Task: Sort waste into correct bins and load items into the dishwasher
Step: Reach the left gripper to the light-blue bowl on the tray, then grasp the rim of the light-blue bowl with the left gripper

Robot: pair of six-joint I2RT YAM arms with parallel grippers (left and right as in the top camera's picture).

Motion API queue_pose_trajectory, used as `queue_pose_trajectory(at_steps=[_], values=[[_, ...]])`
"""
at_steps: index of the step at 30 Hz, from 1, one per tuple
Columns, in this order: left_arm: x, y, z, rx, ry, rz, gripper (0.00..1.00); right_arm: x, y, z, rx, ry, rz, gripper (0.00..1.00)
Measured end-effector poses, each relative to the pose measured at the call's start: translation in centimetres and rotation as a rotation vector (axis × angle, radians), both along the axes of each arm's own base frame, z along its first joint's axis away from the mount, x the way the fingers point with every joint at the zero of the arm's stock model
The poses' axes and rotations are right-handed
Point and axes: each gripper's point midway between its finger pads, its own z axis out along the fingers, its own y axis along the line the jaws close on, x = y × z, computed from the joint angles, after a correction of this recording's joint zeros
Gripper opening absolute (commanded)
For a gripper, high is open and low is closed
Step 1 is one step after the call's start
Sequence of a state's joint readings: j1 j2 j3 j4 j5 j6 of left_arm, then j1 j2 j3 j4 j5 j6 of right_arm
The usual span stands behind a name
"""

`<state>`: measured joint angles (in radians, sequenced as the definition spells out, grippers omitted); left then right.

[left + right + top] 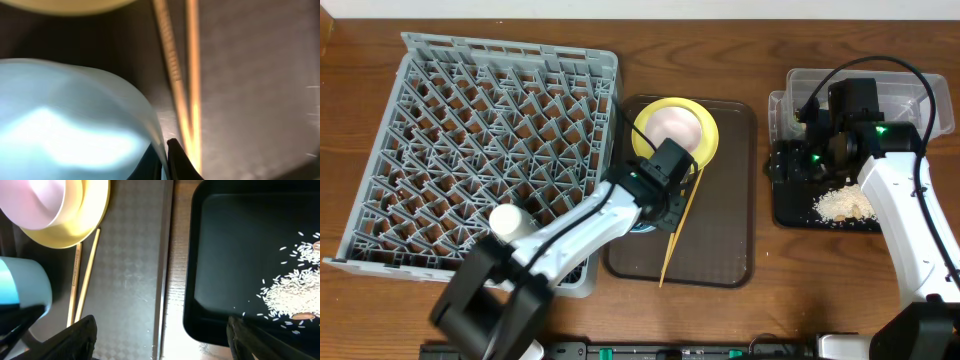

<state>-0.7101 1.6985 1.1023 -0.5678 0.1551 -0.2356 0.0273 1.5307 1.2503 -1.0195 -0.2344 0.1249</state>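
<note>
My left gripper [165, 155] is shut on the rim of the light blue bowl [65, 130], with one black finger inside the wall and one outside. In the overhead view this gripper [653, 212] is over the brown tray's left side and the arm hides most of the bowl. The chopsticks [192, 75] lie just right of the bowl. The yellow plate [705, 140] holds the pale pink bowl [675, 125]. My right gripper [160, 340] hangs open and empty over the gap between the brown tray [130, 270] and the black tray [225, 255], which holds food scraps [295, 292].
The grey dish rack [490, 150] fills the left of the table, right beside the brown tray [730, 230]. The clear tub [910, 85] stands behind the black tray [790, 205] at the far right. Scraps [845, 205] lie in the black tray.
</note>
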Motion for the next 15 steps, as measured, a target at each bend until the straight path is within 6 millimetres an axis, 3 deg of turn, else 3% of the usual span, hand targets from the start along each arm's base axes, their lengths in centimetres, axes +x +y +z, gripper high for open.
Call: queue_pose_trajectory(at_steps=[1, 7, 11, 15], values=[[0.0, -0.1, 0.6, -0.014, -0.011, -0.001, 0.06, -0.1, 0.0, 0.0, 0.0, 0.002, 0.0, 0.81], [1.0, 0.4, 8.7, -0.178, -0.176, 0.024, 0.06, -0.1, 0.0, 0.0, 0.0, 0.006, 0.001, 0.81], [2.8, 3.6, 12.9, -0.276, -0.253, 0.115, 0.06, -0.1, 0.0, 0.0, 0.0, 0.006, 0.001, 0.81], [4.4, 7.2, 15.3, -0.369, -0.273, 0.215, 0.06, -0.2, 0.0, -0.1, -0.001, 0.008, 0.001, 0.81]])
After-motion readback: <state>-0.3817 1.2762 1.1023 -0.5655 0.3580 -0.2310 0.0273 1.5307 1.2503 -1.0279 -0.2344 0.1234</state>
